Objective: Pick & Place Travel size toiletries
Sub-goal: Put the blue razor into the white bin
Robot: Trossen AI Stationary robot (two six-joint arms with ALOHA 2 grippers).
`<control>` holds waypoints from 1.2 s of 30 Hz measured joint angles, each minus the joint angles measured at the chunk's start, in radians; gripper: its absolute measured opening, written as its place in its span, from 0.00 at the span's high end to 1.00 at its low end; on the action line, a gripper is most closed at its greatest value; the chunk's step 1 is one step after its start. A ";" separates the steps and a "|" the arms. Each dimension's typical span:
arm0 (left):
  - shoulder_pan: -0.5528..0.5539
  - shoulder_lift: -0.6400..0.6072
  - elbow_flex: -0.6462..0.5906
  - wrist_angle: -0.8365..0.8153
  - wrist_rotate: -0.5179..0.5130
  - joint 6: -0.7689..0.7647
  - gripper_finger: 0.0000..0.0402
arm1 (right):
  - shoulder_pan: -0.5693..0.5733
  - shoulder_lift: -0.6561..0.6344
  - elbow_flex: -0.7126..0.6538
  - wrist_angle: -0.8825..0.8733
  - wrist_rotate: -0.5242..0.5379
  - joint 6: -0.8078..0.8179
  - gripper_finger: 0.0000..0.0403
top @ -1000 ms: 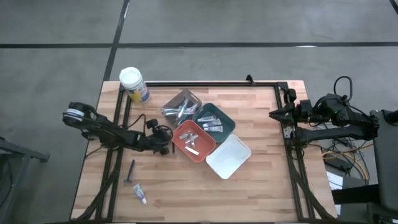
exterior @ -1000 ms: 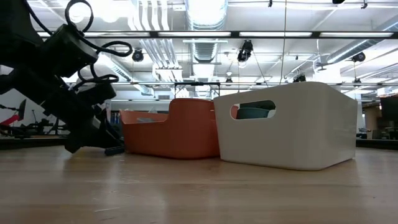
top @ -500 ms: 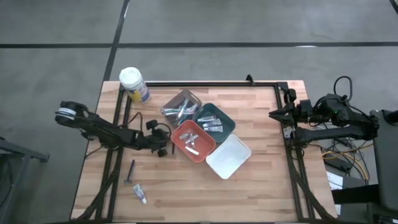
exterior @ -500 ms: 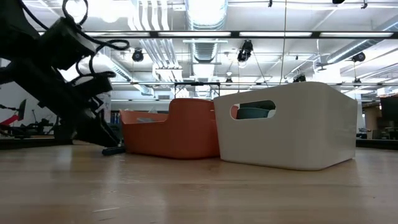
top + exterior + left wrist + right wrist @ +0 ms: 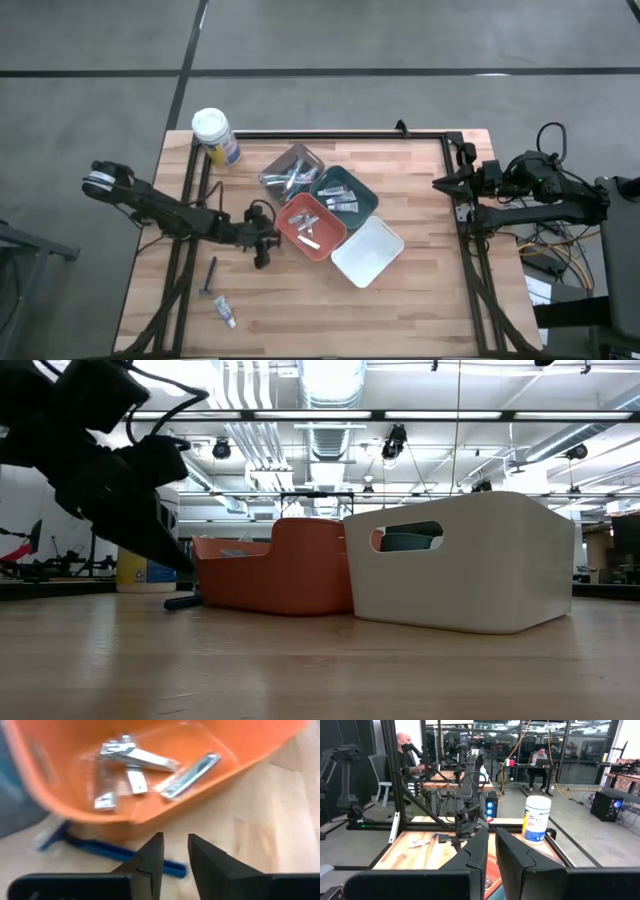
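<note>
Far left of the high view: white-lidded yellow-and-blue canister at the upper left corner of the light wooden table. Below it, lower left of the frame, a slim dark long-handled razor flat on the wood, and just under that a small white tube, both well apart from the trays.

Next over, left gripper low at centre-left, just beside the orange tray's left edge. Fingers only a narrow gap apart in the left wrist view, nothing between them. Under them a blue-handled razor on the table, right against the outside wall of the orange square plastic tray. Inside that tray, a few shiny silver metal nail clippers lying loose.

Centre of the high view: four trays packed in a diamond. Clear square tray at the top with a jumble of dark and silvery sticks, dark teal square tray to its right holding small silver-white tubes, orange one on the left, white square tray at the bottom. Low view puts the white tray up front with the orange one touching its left side.

Far right: right gripper parked over the table's right side, mid-height in frame. Fingers nearly together in the right wrist view, holding nothing. A couple of seated people in the room behind.
</note>
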 joint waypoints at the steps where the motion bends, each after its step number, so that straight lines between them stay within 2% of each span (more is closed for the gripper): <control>1: -0.008 0.016 0.012 0.001 0.001 0.000 0.79 | 0.000 0.000 0.000 0.000 0.000 0.000 0.92; 11: -0.017 0.230 0.093 0.005 -0.007 -0.007 0.92 | 0.000 0.000 0.000 0.000 0.000 -0.001 0.92; 16: -0.017 0.275 0.086 0.013 -0.016 -0.085 0.97 | 0.000 0.000 0.000 0.000 0.000 -0.001 0.92; 26: -0.017 0.183 0.082 -0.142 -0.028 -0.215 0.98 | 0.000 0.000 0.000 0.000 0.000 -0.001 0.92; 33: -0.017 0.090 0.080 -0.357 -0.098 -0.281 0.99 | 0.000 0.000 0.000 0.000 0.000 0.000 0.92; 36: -0.014 0.047 0.076 -0.450 -0.162 -0.290 0.98 | 0.000 0.000 0.000 0.000 0.000 -0.001 0.92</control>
